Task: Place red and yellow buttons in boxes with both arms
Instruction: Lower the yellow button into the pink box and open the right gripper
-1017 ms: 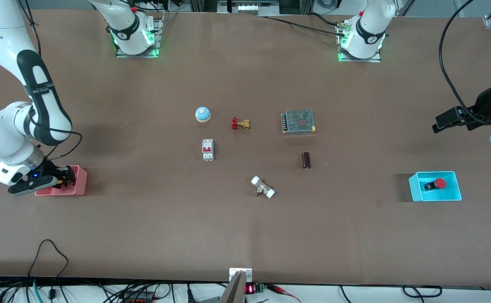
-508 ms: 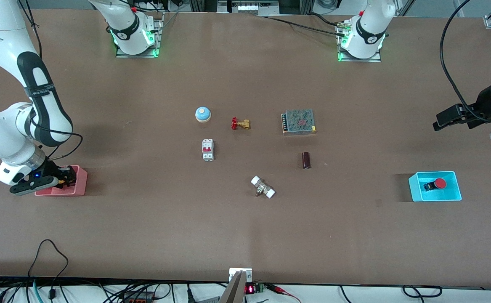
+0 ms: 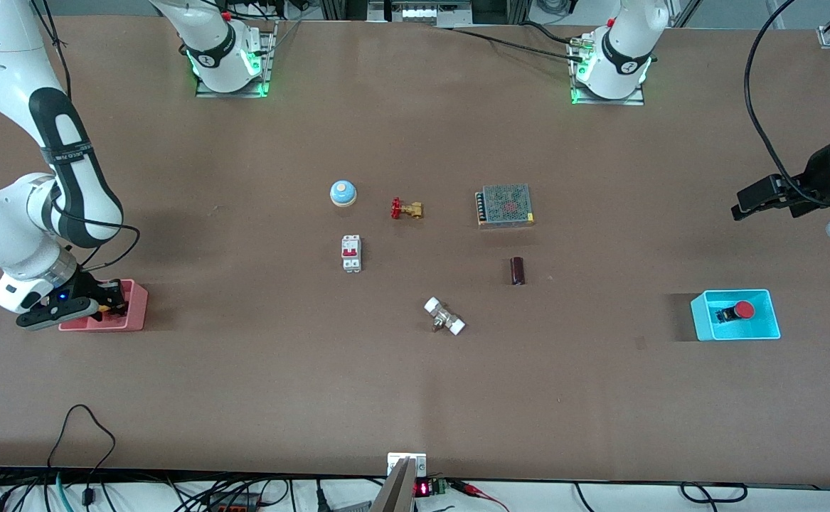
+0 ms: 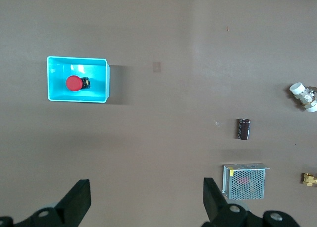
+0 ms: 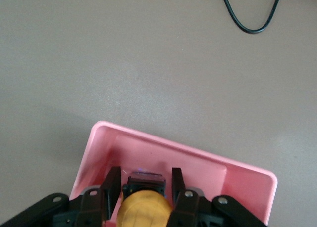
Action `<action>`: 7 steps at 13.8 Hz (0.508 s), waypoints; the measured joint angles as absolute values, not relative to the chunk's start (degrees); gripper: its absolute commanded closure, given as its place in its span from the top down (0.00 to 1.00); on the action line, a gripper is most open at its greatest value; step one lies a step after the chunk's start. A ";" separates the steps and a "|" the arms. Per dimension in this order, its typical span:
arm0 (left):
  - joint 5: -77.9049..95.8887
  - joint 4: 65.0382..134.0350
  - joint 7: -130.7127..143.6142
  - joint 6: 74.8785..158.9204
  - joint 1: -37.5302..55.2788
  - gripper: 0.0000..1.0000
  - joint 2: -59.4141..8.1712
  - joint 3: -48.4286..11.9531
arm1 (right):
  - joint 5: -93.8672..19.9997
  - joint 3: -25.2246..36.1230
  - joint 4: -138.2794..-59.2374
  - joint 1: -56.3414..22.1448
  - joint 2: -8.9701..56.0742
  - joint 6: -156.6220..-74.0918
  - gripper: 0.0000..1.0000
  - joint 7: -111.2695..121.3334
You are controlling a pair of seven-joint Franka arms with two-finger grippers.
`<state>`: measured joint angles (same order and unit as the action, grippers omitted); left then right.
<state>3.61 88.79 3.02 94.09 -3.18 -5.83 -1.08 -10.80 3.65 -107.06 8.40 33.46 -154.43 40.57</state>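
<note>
The yellow button (image 5: 146,209) sits between the fingers of my right gripper (image 5: 145,175), which is part open around its cap, just inside the pink tray (image 5: 198,160). In the front view this gripper (image 3: 112,302) is low in the pink tray (image 3: 137,306) at the right arm's end of the table. The red button (image 3: 743,309) lies on its side in the cyan tray (image 3: 763,328) at the left arm's end. My left gripper (image 3: 740,208) is open and empty, up in the air over bare table beside that tray. The left wrist view (image 4: 146,187) shows the red button (image 4: 73,83) in the cyan tray (image 4: 101,81).
In the table's middle lie a blue bell (image 3: 343,193), a brass valve with a red handle (image 3: 406,209), a mesh-topped power supply (image 3: 505,205), a white circuit breaker (image 3: 350,253), a dark cylinder (image 3: 518,271) and a white-ended fitting (image 3: 444,316).
The right arm has kept still, its gripper opening wider in the pink tray with the yellow button. The left gripper has stayed in place beside the cyan tray.
</note>
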 measured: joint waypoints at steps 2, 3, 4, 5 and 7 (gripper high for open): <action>3.61 88.79 3.01 94.07 -3.18 1.00 -5.83 -1.08 | -10.80 3.65 -107.06 8.40 33.46 -154.46 0.65 40.57; 3.61 88.79 3.01 94.07 -3.18 1.00 -5.82 -1.08 | -10.80 3.65 -107.06 8.40 33.46 -154.46 0.69 40.57; 3.61 88.79 3.01 94.06 -3.18 1.00 -5.83 -1.08 | -10.80 3.65 -107.06 8.40 33.46 -154.47 0.74 40.57; 3.60 88.79 3.01 94.05 -3.18 1.00 -5.83 -1.08 | -10.80 3.65 -107.05 8.40 33.46 -154.49 0.81 40.57; 3.60 88.79 3.00 94.04 -3.18 1.00 -5.83 -1.08 | -10.80 3.65 -106.87 8.40 33.45 -154.54 0.89 40.58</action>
